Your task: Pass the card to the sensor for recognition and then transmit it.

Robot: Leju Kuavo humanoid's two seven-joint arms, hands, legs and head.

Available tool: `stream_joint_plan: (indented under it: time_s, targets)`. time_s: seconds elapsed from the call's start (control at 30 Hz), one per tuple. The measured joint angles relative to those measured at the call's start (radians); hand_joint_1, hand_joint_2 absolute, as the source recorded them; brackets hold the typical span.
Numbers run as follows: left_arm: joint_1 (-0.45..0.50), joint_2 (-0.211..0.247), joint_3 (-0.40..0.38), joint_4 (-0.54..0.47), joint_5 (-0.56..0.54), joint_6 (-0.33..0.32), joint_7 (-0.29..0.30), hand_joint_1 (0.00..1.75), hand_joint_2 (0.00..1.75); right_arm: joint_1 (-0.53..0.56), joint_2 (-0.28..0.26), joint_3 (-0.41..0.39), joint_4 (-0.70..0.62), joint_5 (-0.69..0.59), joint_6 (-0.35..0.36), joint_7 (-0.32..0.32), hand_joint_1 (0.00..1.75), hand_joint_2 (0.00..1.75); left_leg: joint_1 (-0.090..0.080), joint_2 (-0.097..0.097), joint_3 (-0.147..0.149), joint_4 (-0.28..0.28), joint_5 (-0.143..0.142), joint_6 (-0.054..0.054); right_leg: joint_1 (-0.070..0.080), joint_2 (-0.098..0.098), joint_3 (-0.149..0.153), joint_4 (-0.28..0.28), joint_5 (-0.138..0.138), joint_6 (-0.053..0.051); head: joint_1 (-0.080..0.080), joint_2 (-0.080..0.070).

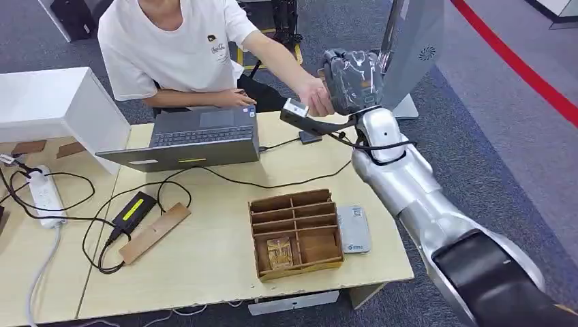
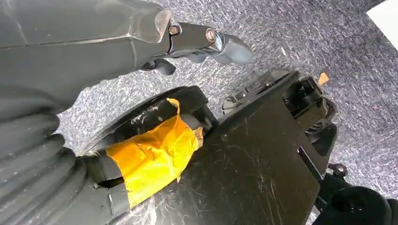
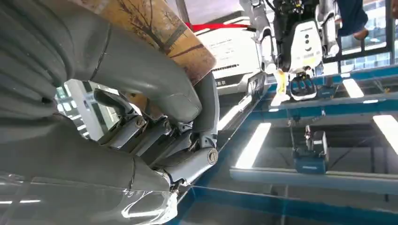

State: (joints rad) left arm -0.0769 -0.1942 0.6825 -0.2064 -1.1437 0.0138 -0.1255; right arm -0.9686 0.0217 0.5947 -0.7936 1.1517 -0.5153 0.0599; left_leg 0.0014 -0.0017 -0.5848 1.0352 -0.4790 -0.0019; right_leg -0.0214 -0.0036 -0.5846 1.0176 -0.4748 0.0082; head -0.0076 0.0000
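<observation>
My right hand point(image 1: 349, 80) is raised high over the table's far right corner. In the right wrist view its thumb and fingers point(image 3: 155, 89) pinch a brown card point(image 3: 157, 30) printed with a tree picture. A person's hand point(image 1: 316, 96) reaches across the table and meets my right hand from the left; I cannot tell whether it grips the card. The grey card sensor point(image 1: 354, 228) lies flat on the table beside a wooden compartment box point(image 1: 295, 204), which holds another card point(image 1: 279, 253). My left hand point(image 2: 117, 42) hangs over grey carpet and holds nothing.
A person in a white shirt sits behind an open laptop point(image 1: 198, 136). Cables, a black power brick point(image 1: 134, 209), a power strip point(image 1: 45, 196) and a wooden block point(image 1: 154, 232) lie on the left half of the table point(image 1: 204, 266). A grey screen stand point(image 1: 412, 48) rises behind my right hand.
</observation>
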Motion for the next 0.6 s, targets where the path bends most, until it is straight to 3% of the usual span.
stream_joint_plan:
  time_s: [0.23, 0.27, 0.37, 0.5, 0.6]
  targets:
    - [-0.001, 0.0, -0.001, 0.0, 0.023, -0.033, 0.006, 0.0, 1.75, -0.005, 0.011, 0.016, 0.074, -0.031, -0.015, -0.011, 1.75, 1.75, 0.0, -0.002, -0.001, 0.0, 0.0, 0.0, 0.0, -0.001, 0.0, 0.0, 0.0, 0.0, 0.0, 0.0]
    - [-0.001, 0.0, -0.001, 0.0, 0.024, -0.034, 0.006, 0.0, 1.75, -0.005, 0.012, 0.018, 0.079, -0.031, -0.016, -0.011, 0.0, 1.75, 0.0, -0.002, -0.001, 0.0, 0.0, 0.0, 0.0, -0.001, 0.0, 0.0, 0.0, 0.0, 0.0, 0.0]
    - [-0.001, 0.0, -0.001, 0.0, 0.025, -0.036, 0.006, 0.0, 1.75, -0.005, 0.013, 0.022, 0.092, -0.031, -0.019, -0.012, 0.0, 1.75, 0.0, -0.003, -0.001, 0.0, 0.0, 0.0, 0.0, -0.002, 0.0, 0.0, 0.0, 0.0, 0.0, 0.0]
    - [-0.005, 0.0, -0.001, 0.0, 0.017, -0.018, 0.067, 0.0, 1.75, -0.006, 0.02, 0.029, 0.104, -0.027, -0.018, 0.001, 0.0, 1.75, 0.0, -0.002, -0.001, 0.0, 0.0, 0.0, 0.0, -0.002, 0.0, 0.0, -0.001, 0.0, 0.0, 0.0]
    - [-0.007, -0.002, -0.001, 0.0, 0.016, -0.011, 0.079, 0.0, 1.75, -0.006, 0.021, 0.036, 0.108, -0.028, -0.02, 0.007, 0.0, 1.75, 0.0, -0.002, -0.001, 0.0, 0.0, 0.0, 0.0, -0.002, 0.0, 0.0, -0.001, 0.0, 0.0, 0.0]
